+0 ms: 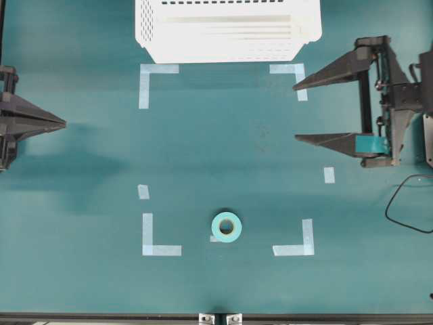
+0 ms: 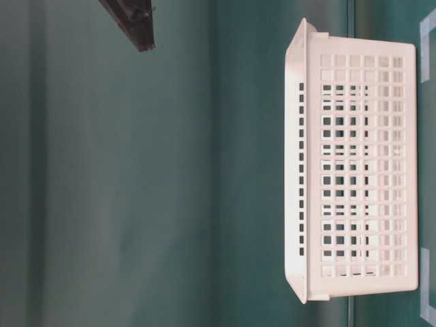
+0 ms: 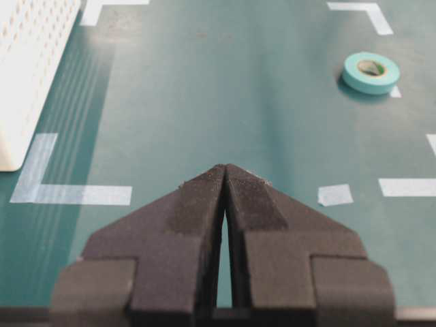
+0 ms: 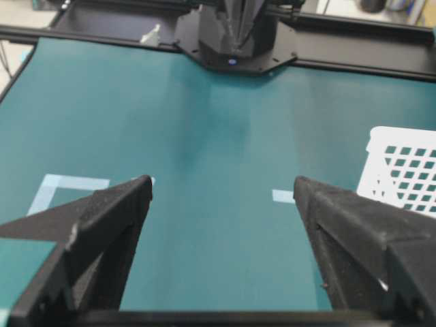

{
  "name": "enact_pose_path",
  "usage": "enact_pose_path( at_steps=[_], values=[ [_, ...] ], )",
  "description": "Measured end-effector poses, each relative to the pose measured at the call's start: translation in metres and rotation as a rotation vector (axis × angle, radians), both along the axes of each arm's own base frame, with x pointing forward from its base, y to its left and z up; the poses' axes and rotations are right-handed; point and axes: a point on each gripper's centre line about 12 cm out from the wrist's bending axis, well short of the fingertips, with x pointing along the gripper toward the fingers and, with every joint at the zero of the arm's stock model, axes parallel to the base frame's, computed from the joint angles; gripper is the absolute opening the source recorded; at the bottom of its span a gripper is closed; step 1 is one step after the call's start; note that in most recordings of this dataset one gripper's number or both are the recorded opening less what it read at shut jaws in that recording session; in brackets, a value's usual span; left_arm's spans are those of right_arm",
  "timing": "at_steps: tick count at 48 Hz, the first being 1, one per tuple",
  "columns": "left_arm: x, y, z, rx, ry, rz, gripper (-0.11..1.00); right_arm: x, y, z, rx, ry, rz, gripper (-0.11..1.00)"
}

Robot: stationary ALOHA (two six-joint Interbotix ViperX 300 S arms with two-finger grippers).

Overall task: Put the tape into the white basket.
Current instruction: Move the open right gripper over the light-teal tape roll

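The mint-green tape [image 1: 226, 227] lies flat on the teal table near the front, between the two front corner marks; the left wrist view shows the tape [image 3: 370, 72] far ahead to the right. The white basket [image 1: 228, 30] stands at the back edge, its perforated side [image 2: 361, 170] on the right of the table-level view. My left gripper [image 1: 64, 123] rests at the left edge, shut with nothing in it [image 3: 225, 167]. My right gripper [image 1: 296, 112] hovers at the right, wide open and empty [image 4: 221, 187], well away from the tape.
Pale blue tape corner marks [image 1: 157, 70] [image 1: 161, 248] [image 1: 295, 247] outline a rectangle on the table, with small loose strips [image 1: 329, 175] [image 1: 143, 191]. A black cable [image 1: 406, 203] loops at the right edge. The opposite arm's base [image 4: 235, 34] stands across the table.
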Motion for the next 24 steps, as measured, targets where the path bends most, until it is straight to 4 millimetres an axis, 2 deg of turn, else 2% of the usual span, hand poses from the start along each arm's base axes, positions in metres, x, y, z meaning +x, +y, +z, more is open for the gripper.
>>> enact_pose_path(
  at_steps=[14,24],
  values=[
    [0.000,0.000,-0.001,0.000,-0.003,0.002,-0.11,0.014,0.009,-0.011,-0.011,0.055,0.031,0.94],
    [0.000,0.000,-0.001,0.000,-0.003,0.000,-0.11,0.032,0.017,-0.025,-0.029,0.170,0.053,0.94]
  ],
)
